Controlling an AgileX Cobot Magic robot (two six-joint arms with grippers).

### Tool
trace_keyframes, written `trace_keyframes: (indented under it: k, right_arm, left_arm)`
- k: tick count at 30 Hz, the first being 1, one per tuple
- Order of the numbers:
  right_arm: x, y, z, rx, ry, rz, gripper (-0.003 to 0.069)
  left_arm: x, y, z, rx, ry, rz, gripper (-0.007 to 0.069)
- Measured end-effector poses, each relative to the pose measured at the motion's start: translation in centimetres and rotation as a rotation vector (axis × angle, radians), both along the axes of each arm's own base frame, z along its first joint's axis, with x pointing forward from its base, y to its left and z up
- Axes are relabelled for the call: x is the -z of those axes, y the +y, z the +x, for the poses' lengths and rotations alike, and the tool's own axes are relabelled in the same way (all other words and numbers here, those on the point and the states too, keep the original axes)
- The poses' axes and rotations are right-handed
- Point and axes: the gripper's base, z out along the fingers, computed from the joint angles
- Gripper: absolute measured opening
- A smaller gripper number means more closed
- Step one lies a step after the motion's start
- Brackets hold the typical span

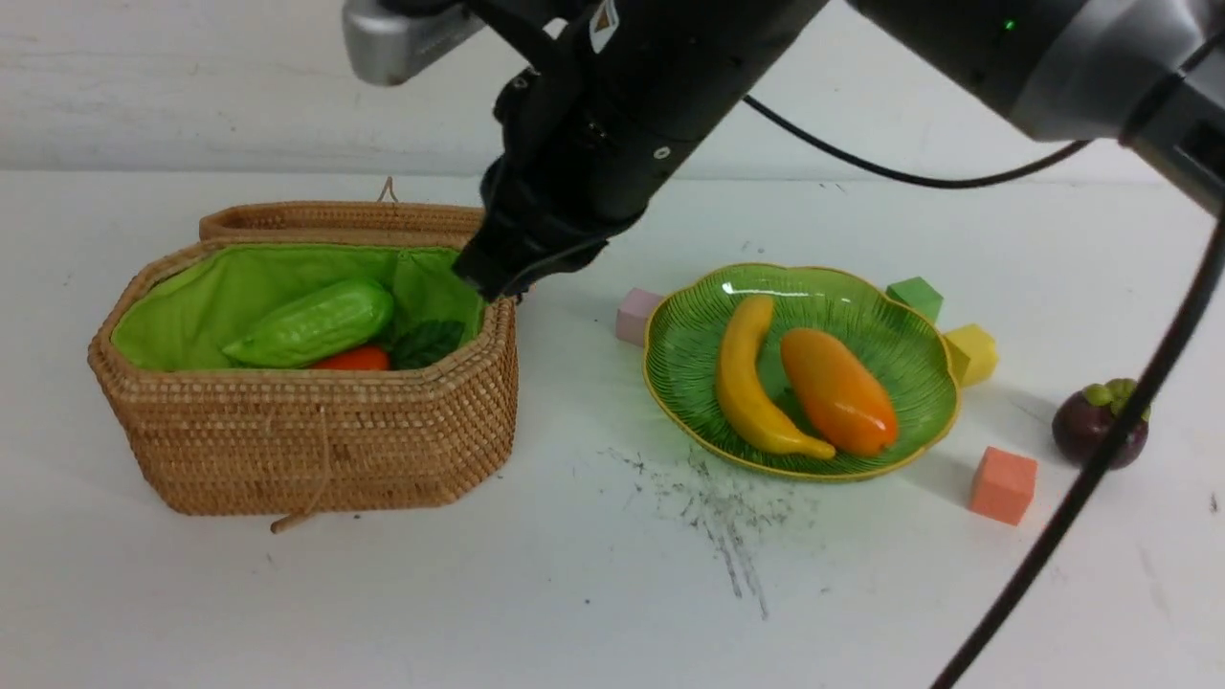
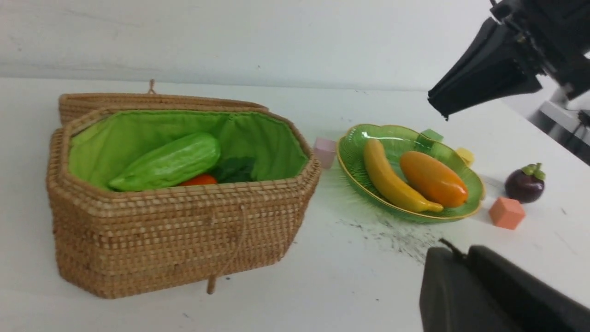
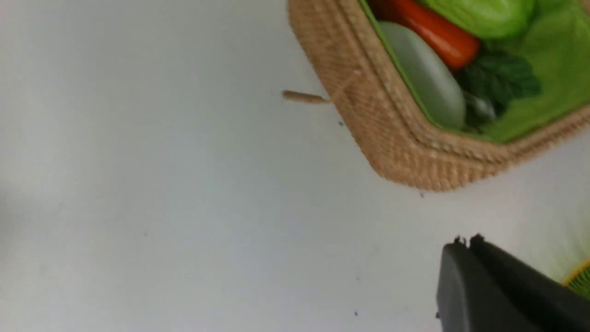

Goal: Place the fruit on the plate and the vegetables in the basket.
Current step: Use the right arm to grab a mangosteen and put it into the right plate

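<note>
The wicker basket (image 1: 316,450) stands open at the left. It holds the green gourd (image 1: 316,325), the orange carrot (image 1: 356,360) and, in the right wrist view, the white radish (image 3: 426,78). The green plate (image 1: 689,354) carries the banana (image 1: 751,383) and the mango (image 1: 837,392). Far right on the table sits the purple mangosteen (image 1: 1096,426). My right gripper (image 1: 493,282) hangs shut and empty high above the table, between the basket and the plate. My left gripper (image 2: 454,251) is shut, holds nothing, and shows only in its own wrist view.
Four small cubes lie around the plate: pink (image 1: 636,316), green (image 1: 916,297), yellow (image 1: 971,354) and orange (image 1: 1003,485). The basket's lid (image 1: 335,218) lies folded back behind it. My right arm's cable (image 1: 1081,478) crosses in front of the mangosteen.
</note>
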Motion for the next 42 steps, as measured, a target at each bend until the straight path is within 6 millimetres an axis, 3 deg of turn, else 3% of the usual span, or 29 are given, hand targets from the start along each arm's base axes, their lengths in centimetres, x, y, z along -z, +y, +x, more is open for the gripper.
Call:
trace_keyframes:
  k: [7,13,14,16,17,22,25,27,30,33,34,35,37,38,39,42]
  right_arm:
    - [-0.8,-3.7,-1.4,0.156,-0.053,-0.115,-0.0015]
    - [0.0,-9.4,-2.7,0.259,-0.015,-0.193,-0.0014]
    - [0.4,-11.3,-2.7,0.305,0.004,-0.205,-0.0013]
    - [1.0,-13.2,-2.5,0.361,0.03,-0.218,-0.0012]
    - [1.7,-15.5,-2.1,0.432,0.062,-0.232,-0.0011]
    - [4.3,-22.5,-0.9,0.668,0.183,-0.26,-0.0001]
    - [6.0,-25.6,-0.3,0.775,0.234,-0.252,0.0015]
    - [7.4,-28.2,0.5,0.876,0.248,-0.208,0.0056]
    - [8.5,-29.7,1.7,0.962,0.251,-0.129,0.0109]
    - [10.4,-31.7,3.6,1.09,0.287,-0.024,0.0264]
    - [10.7,-31.9,3.9,1.102,0.291,-0.015,0.0274]
    - [11.8,-32.7,4.7,1.147,0.303,0.01,0.0379]
    - [13.0,-33.5,5.6,1.194,0.305,0.035,0.0489]
    - [13.3,-33.5,5.8,1.198,0.309,0.035,0.0501]
    - [14.4,-34.0,6.6,1.225,0.308,0.046,0.0592]
    - [16.4,-34.4,7.9,1.239,0.299,0.05,0.0668]
  left_arm:
    - [0.1,-0.6,-0.4,0.081,0.012,0.004,0.0039]
    - [0.2,-0.8,-0.5,0.105,0.024,-0.004,0.0039]
    - [0.2,-0.8,-0.5,0.106,0.026,-0.006,0.0039]
    - [0.2,-0.9,-0.6,0.11,0.03,-0.011,0.0039]
    - [0.2,-0.9,-0.6,0.115,0.035,-0.017,0.0039]
    - [0.2,-1.2,-0.8,0.154,0.043,-0.018,0.0039]
    - [0.3,-1.4,-1.0,0.186,0.034,0.003,0.0039]
    - [0.3,-1.6,-1.2,0.223,0.021,0.027,0.0039]
    - [0.3,-1.8,-1.3,0.248,0.011,0.044,0.0039]
    - [0.3,-1.9,-1.4,0.268,0.002,0.06,0.0039]
    - [0.3,-1.9,-1.4,0.268,0.002,0.063,0.0039]
    - [0.4,-1.9,-1.4,0.272,0.007,0.063,0.0039]
    - [0.4,-1.9,-1.4,0.273,0.009,0.064,0.0039]
    - [0.4,-1.9,-1.4,0.273,0.009,0.064,0.0039]
    - [0.4,-1.9,-1.4,0.274,0.01,0.063,0.0039]
    - [0.4,-1.9,-1.4,0.275,0.01,0.064,0.0039]
